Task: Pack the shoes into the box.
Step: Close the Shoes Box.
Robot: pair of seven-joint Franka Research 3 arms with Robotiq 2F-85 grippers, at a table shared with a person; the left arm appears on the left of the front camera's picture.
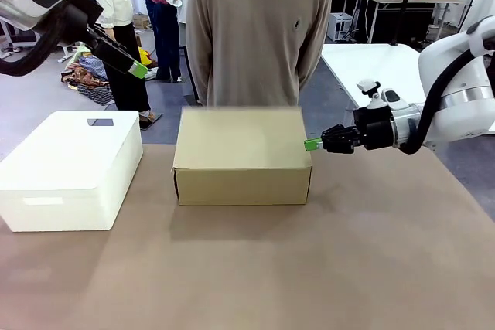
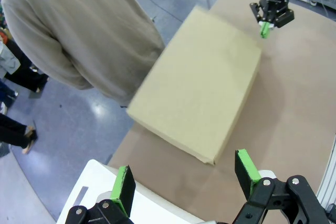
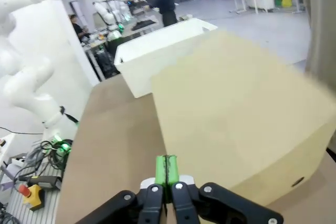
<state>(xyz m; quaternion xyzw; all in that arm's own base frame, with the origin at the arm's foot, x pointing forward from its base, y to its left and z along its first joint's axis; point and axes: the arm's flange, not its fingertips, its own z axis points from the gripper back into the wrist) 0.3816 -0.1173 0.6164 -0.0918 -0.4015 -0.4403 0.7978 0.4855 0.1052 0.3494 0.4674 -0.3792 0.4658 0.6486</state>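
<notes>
box: the tan cardboard box (image 1: pixel 242 156) is sitting at the centre of the front view on the brown table (image 1: pixel 309 268), its flap lid nearly closed but its far edge still raised, so the packing is looking close to finished
shoes: nothing of them is showing; with the lid nearly down, I am judging that they are lying inside, though the pictures are not proving it
lid edge: the far edge of the box is reading as blurred in the front view and the left wrist view, so the lid may be settling at this moment
right gripper: the right gripper (image 1: pixel 312 144) is sitting right of centre in the front view, level with the box's upper right edge, its green pads pressed together with nothing between them; the tip is looking to be touching or just beside the lid edge, probably placed there to nudge the flap down
right wrist view: the closed pads (image 3: pixel 167 169) are rising at bottom centre, pointing at the box's near corner
left gripper: the left gripper (image 1: pixel 138 69) is hanging in the upper left of the front view, well apart from the box, probably parked out of the way; in its own wrist view the pads (image 2: pixel 124 188) are standing wide apart and holding nothing
white box: the larger white box (image 1: pixel 71 169) is standing at the left, beside the cardboard one, not touching it
person: a person in a grey-brown sweater (image 1: pixel 259 28) is standing at top centre behind the box, hands out of sight
</notes>
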